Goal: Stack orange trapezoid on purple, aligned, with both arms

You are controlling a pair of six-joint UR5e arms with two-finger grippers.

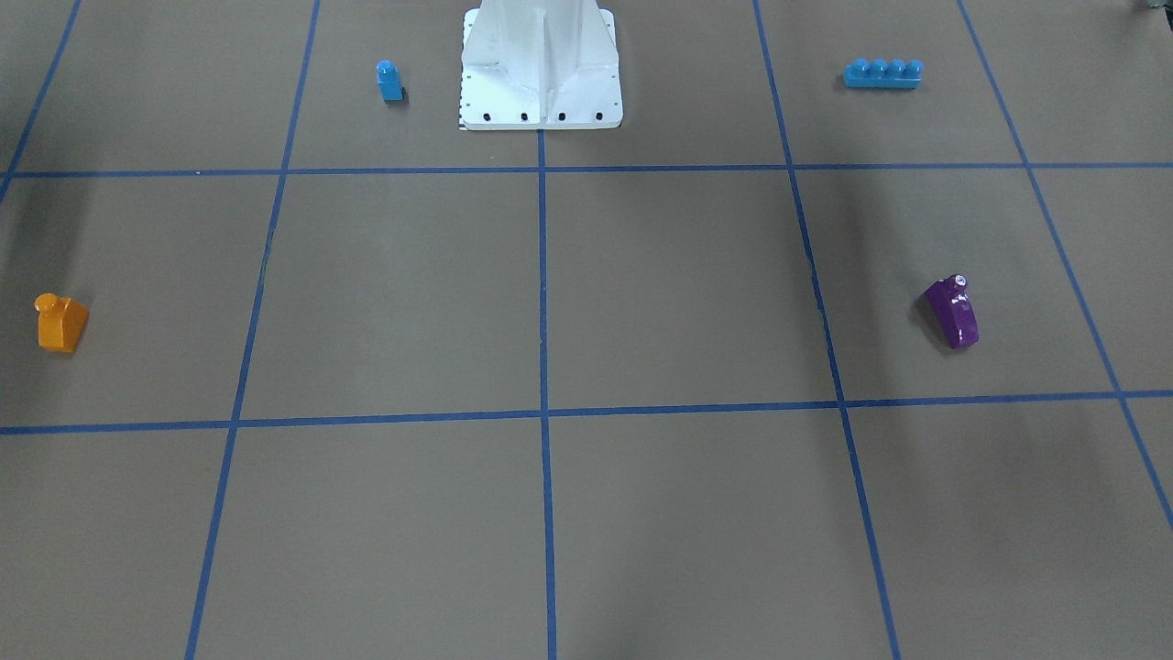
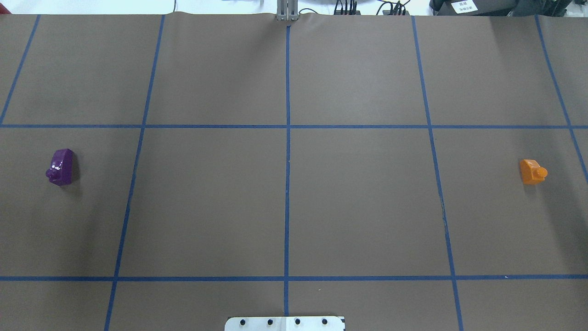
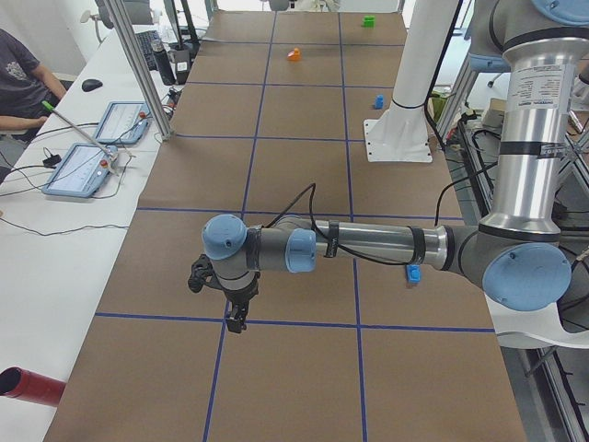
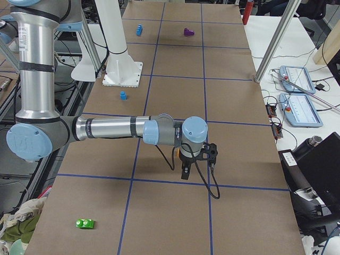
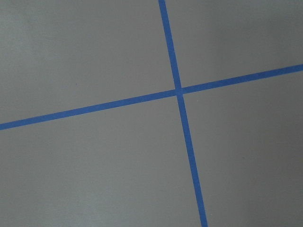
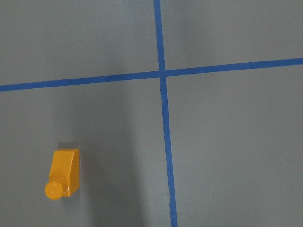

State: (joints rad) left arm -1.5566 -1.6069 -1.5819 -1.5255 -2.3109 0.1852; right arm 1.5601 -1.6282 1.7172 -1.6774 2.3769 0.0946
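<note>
The orange trapezoid (image 2: 533,172) lies on the brown table on my right side, stud up; it also shows in the front view (image 1: 61,323) and the right wrist view (image 6: 63,173). The purple brick (image 2: 60,166) lies far off on my left side, also in the front view (image 1: 953,313). My right gripper (image 4: 184,172) hangs over the table near the orange brick's area. My left gripper (image 3: 236,318) hangs over a tape crossing. Both show only in the side views, so I cannot tell whether they are open or shut. The wrist views show no fingers.
A small blue single-stud brick (image 1: 389,81) and a long blue four-stud brick (image 1: 882,73) stand beside the white robot base (image 1: 541,64). A green brick (image 4: 85,223) lies near the right end. Operator tablets (image 3: 92,157) lie on the side table.
</note>
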